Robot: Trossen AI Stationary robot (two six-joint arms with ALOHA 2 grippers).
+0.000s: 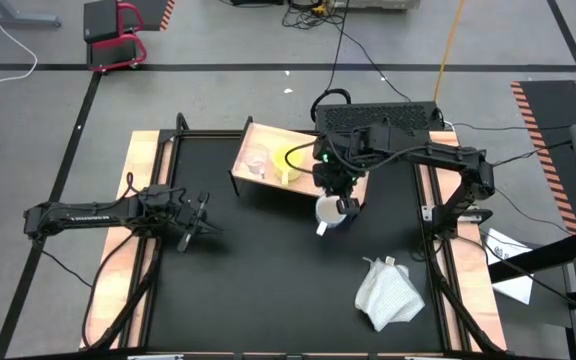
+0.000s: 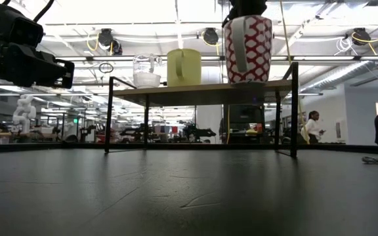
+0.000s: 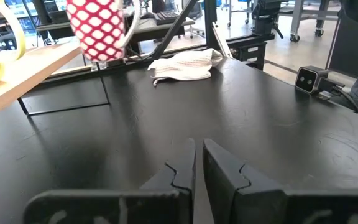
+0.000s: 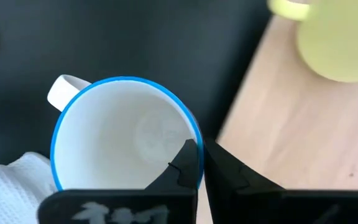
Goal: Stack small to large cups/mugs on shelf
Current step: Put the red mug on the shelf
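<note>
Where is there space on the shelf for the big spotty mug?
The light wooden shelf is bare at its end beside the yellow handled mug, below the held red-and-white patterned mug. The other end is crowded: the small clear glass cup stands there.

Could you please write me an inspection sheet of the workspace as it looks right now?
Surface: black table with pale wooden side strips.
Job's things: shelf carries the clear glass cup and the yellow mug side by side; the white mug with red pattern is held at the shelf's edge next to the yellow mug, whether it rests on the board cannot be told.
Clutter: white cloth lying on the table, apart from the shelf.
Grippers: right gripper shut on the patterned mug's rim; left gripper shut, empty, waiting over the table's left side.
Cables: several run across the floor behind the table.
Surroundings: people stand in the room beyond.
</note>
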